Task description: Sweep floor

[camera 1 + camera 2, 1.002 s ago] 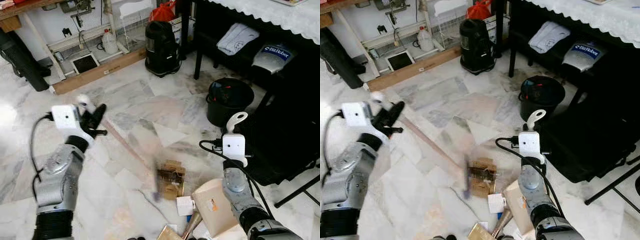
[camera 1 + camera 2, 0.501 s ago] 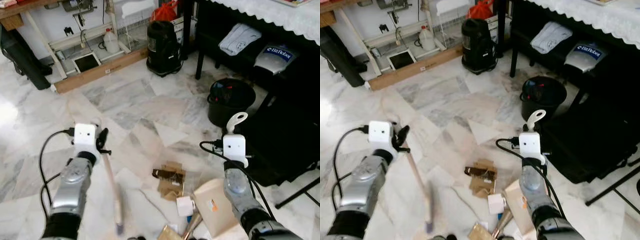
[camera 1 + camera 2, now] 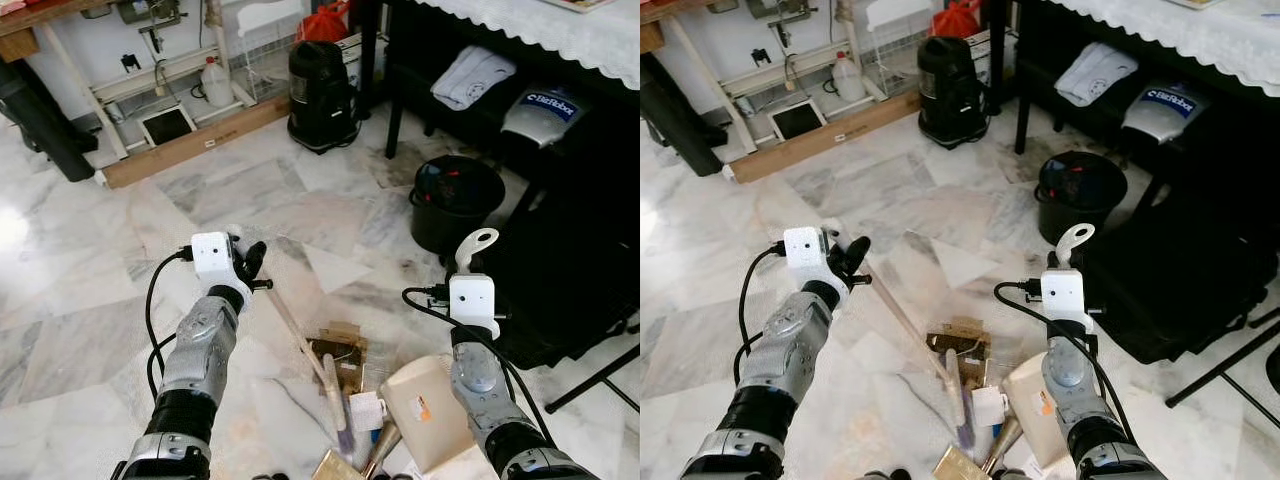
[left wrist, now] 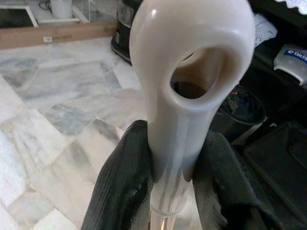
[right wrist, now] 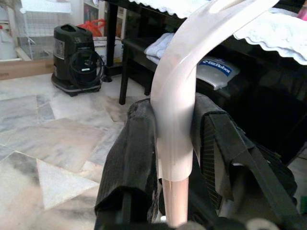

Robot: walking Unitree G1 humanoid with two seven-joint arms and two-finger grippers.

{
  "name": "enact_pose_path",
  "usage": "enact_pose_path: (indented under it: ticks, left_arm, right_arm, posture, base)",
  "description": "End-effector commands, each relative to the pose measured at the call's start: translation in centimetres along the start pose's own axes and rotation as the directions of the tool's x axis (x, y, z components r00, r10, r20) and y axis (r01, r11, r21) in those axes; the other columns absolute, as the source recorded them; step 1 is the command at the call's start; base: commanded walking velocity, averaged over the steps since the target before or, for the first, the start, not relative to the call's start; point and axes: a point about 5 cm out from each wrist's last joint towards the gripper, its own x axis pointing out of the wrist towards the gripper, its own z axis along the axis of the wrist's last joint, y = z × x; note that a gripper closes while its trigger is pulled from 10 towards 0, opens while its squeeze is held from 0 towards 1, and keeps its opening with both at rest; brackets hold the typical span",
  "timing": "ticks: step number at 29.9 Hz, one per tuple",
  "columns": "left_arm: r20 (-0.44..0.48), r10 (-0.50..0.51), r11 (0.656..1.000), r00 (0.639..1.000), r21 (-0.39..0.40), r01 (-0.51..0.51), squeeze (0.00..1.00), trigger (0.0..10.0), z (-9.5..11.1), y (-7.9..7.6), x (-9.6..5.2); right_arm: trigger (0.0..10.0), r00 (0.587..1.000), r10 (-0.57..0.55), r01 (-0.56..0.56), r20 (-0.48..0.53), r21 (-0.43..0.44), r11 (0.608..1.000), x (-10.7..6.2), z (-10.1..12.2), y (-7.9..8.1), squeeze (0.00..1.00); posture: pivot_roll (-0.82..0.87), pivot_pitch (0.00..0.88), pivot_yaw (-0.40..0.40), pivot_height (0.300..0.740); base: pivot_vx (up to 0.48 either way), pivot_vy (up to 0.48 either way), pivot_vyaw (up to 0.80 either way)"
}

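The left gripper (image 3: 243, 262) pinches the cream-handled broom (image 3: 300, 345) high for reach, angling its head into the brown cardboard scraps (image 3: 343, 352) beside the beige dustpan (image 3: 432, 415), whose handle the right gripper (image 5: 175, 143) clamps.

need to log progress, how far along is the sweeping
Mid-job. Done: cardboard scraps lie gathered on the floor near the dustpan. In hand: the left gripper is shut on the broom, whose head reaches the scraps; the right gripper is shut on the dustpan's handle. Left: the scraps are not yet in the dustpan, and nothing shows them tipped into the black bucket.
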Motion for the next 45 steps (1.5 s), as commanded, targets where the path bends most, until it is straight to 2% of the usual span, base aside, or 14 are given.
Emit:
enact_pose_path:
  ticks: [1,4,9,10,14,19,22,24,25,26,27,32,39,45]
  left_arm:
    - [-0.036,-0.025,0.999,0.999,-0.045,0.024,0.00,10.0,0.4,-0.3,0.0]
    - [-0.067,-0.074,0.994,0.995,-0.088,0.068,0.00,10.0,0.4,-1.3,0.2]
    - [-0.038,-0.131,0.973,0.991,-0.198,0.121,0.00,10.0,1.4,-3.3,0.7]
    - [-0.021,-0.158,0.956,0.987,-0.253,0.148,0.00,10.0,1.8,-4.1,0.9]
    - [0.013,-0.206,0.920,0.979,-0.339,0.198,0.00,10.0,2.6,-5.7,1.0]
    - [0.042,-0.234,0.904,0.971,-0.357,0.234,0.00,10.0,4.0,-6.2,0.6]
    - [0.052,-0.254,0.918,0.966,-0.300,0.258,0.00,10.0,5.0,-6.0,0.2]
    - [0.026,-0.272,0.957,0.962,-0.101,0.273,0.00,10.0,5.4,-5.6,-0.2]
    - [0.026,-0.272,0.957,0.962,-0.101,0.273,0.00,10.0,5.4,-5.6,-0.2]
    - [-0.014,-0.262,0.958,0.965,0.120,0.262,0.00,10.0,5.6,-4.8,-0.5]
    - [-0.013,-0.256,0.953,0.967,0.164,0.255,0.00,10.0,5.9,-4.4,-0.7]
    - [0.049,-0.234,0.954,0.971,0.205,0.220,0.00,10.0,8.3,-2.5,-1.4]
    - [0.021,-0.249,0.946,0.968,0.220,0.238,0.00,10.0,8.3,-2.2,-1.9]
    - [0.106,-0.157,0.942,0.982,0.313,0.117,0.00,10.0,10.0,-0.3,-2.3]
  right_arm:
    - [10.0,0.994,0.029,-0.030,-0.102,-0.010,0.999,-1.6,-2.0,0.6,0.00]
    - [10.0,0.994,0.038,-0.039,-0.105,-0.006,0.999,-1.7,-2.0,1.0,0.00]
    - [10.0,0.993,0.054,-0.054,-0.102,0.006,0.999,-1.7,-1.8,1.5,0.00]
    - [10.0,0.993,0.058,-0.057,-0.101,0.010,0.998,-1.6,-1.7,1.6,0.00]
    - [10.0,0.993,0.063,-0.062,-0.100,0.014,0.998,-1.5,-1.5,1.7,0.00]
    - [10.0,0.993,0.061,-0.059,-0.103,0.018,0.998,-1.3,-1.4,1.7,0.00]
    - [10.0,0.992,0.061,-0.059,-0.108,0.019,0.998,-1.2,-1.4,1.8,0.00]
    - [10.0,0.992,0.062,-0.060,-0.112,0.021,0.998,-1.1,-1.4,1.8,0.00]
    - [10.0,0.992,0.062,-0.060,-0.112,0.021,0.998,-1.1,-1.4,1.8,0.00]
    - [10.0,0.991,0.063,-0.061,-0.115,0.023,0.998,-1.1,-1.3,2.0,0.00]
    - [10.0,0.991,0.064,-0.062,-0.115,0.025,0.998,-1.0,-1.3,2.0,0.00]
    - [10.0,0.991,0.067,-0.063,-0.119,0.031,0.998,-0.9,-1.2,2.3,0.00]
    - [10.0,0.991,0.067,-0.062,-0.116,0.040,0.997,-0.4,-0.7,2.5,0.00]
    - [10.0,0.992,0.058,-0.053,-0.111,0.042,0.998,-0.1,-0.5,2.4,0.00]
  posture:
    - [-0.01,0.205,0.078,0.740]
    - [0.00,0.207,0.079,0.740]
    - [0.00,0.206,0.078,0.740]
    - [0.00,0.204,0.077,0.740]
    - [0.00,0.197,0.076,0.740]
    - [0.01,0.186,0.077,0.740]
    - [0.02,0.176,0.077,0.740]
    - [0.03,0.168,0.075,0.740]
    - [0.03,0.168,0.075,0.740]
    - [0.04,0.163,0.076,0.740]
    - [0.04,0.161,0.076,0.740]
    - [0.06,0.144,0.078,0.740]
    - [0.06,0.118,0.080,0.740]
    - [0.07,0.120,0.080,0.740]
  base:
    - [0.000,0.000,0.00]
    - [0.000,0.000,0.00]
    - [0.000,0.000,0.00]
    - [0.000,0.000,0.00]
    - [0.000,0.000,0.00]
    - [0.000,0.000,0.00]
    - [0.000,0.000,0.00]
    - [0.000,0.000,0.00]
    - [0.000,0.000,0.00]
    - [0.000,0.000,0.00]
    - [0.000,0.000,0.00]
    - [0.000,0.000,0.00]
    - [0.000,0.000,0.00]
    - [0.000,0.000,0.00]
